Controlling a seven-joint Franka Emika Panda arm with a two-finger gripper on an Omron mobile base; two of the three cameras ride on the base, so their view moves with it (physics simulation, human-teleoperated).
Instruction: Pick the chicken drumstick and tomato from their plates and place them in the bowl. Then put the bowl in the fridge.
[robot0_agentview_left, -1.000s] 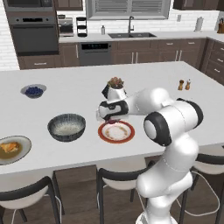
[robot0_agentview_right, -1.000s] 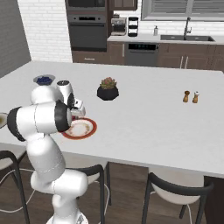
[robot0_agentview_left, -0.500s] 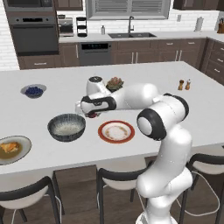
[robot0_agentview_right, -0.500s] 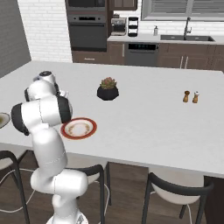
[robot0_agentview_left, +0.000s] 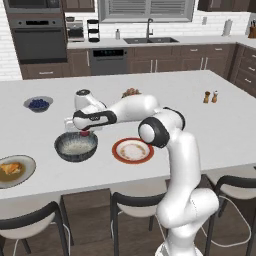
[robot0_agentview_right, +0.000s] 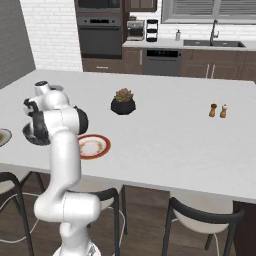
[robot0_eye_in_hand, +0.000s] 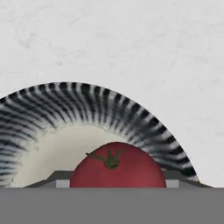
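Gripper (robot0_agentview_left: 84, 133), clamped on the tomato (robot0_eye_in_hand: 117, 166), has swung left from the red-rimmed plate (robot0_agentview_left: 132, 150) to above the bowl (robot0_agentview_left: 76, 146); tomato release is judged next, drumstick (robot0_agentview_left: 11, 168) unmoved.

On the counter (robot0_agentview_left: 220, 130), the bowl (robot0_agentview_left: 76, 146) sits toward the front left. The tomato (robot0_agentview_left: 84, 133) hangs between the gripper (robot0_agentview_left: 84, 132) fingers just above the bowl's rim at 1 o'clock; in the hand view the tomato (robot0_eye_in_hand: 117, 166) lies over the bowl's (robot0_eye_in_hand: 65, 109) inside. 1 plate (robot0_agentview_left: 133, 150) lies at the bowl's 3 o'clock, apart from it. The other plate (robot0_agentview_left: 15, 170), with the chicken drumstick (robot0_agentview_left: 10, 168) on it, lies at 8 o'clock near the front edge. The berry bowl (robot0_agentview_left: 38, 104) stands at 11 o'clock, well behind. The potted plant (robot0_agentview_right: 123, 101) stands behind the first plate (robot0_agentview_right: 92, 146), and 2 shakers (robot0_agentview_left: 210, 96) stand far off at 2 o'clock.
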